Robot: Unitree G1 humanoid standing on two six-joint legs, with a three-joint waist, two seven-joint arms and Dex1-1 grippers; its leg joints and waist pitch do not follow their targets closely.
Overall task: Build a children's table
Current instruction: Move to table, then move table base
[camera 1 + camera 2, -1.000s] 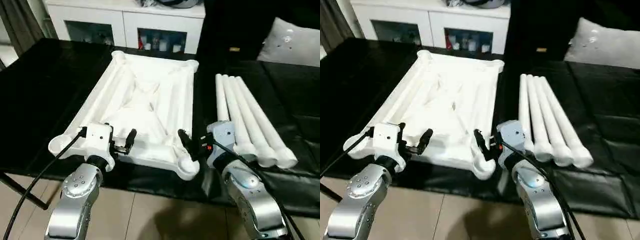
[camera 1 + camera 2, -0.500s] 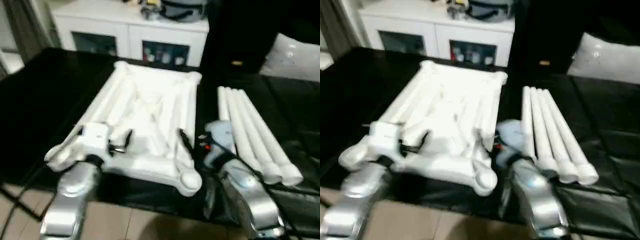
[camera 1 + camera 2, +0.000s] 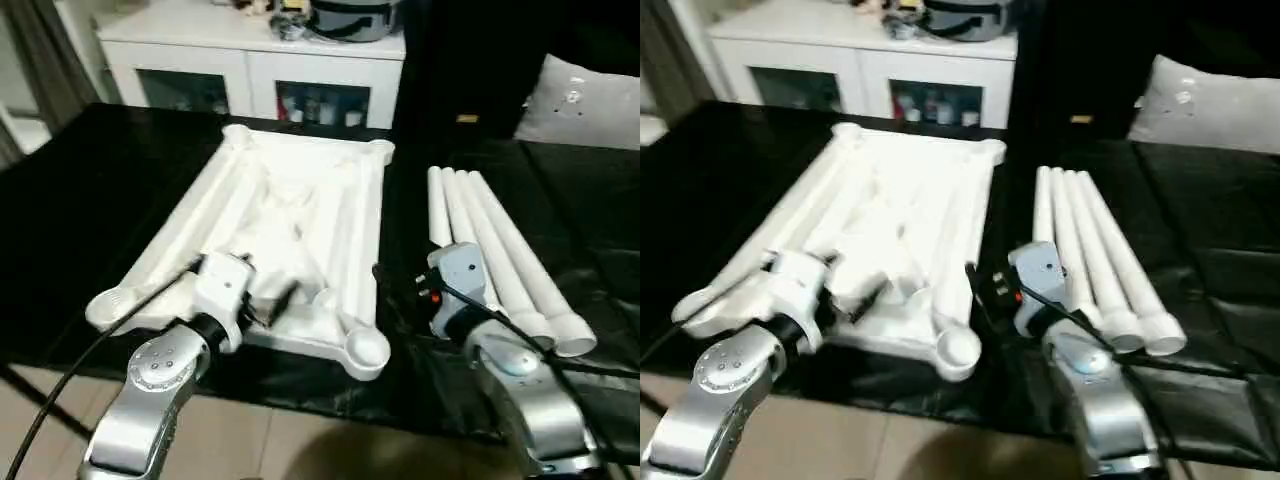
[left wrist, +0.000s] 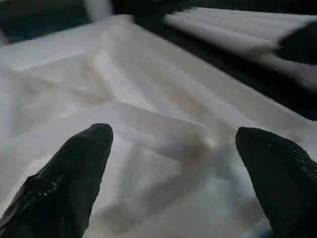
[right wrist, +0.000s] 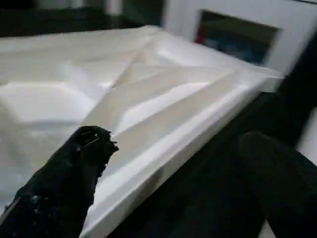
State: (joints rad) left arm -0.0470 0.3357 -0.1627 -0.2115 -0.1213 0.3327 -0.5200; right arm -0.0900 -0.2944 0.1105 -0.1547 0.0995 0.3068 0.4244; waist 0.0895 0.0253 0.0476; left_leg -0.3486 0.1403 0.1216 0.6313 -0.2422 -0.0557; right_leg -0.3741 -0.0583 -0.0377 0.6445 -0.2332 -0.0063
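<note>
One white plastic rectangular table top [image 3: 290, 230] lies underside up on the black surface [image 3: 90, 190], ribs and round corner sockets showing, long axis running away from the robot toward the white glass-door cabinet [image 3: 255, 70]. Four long white tapered round legs [image 3: 495, 255] lie side by side right of it, parallel, wide ends nearest. The left hand [image 4: 173, 163] hovers over the top's near ribs, fingers spread wide. The right hand [image 5: 173, 168] sits at the top's right edge, fingers wide, over the bare black strip between top and legs.
</note>
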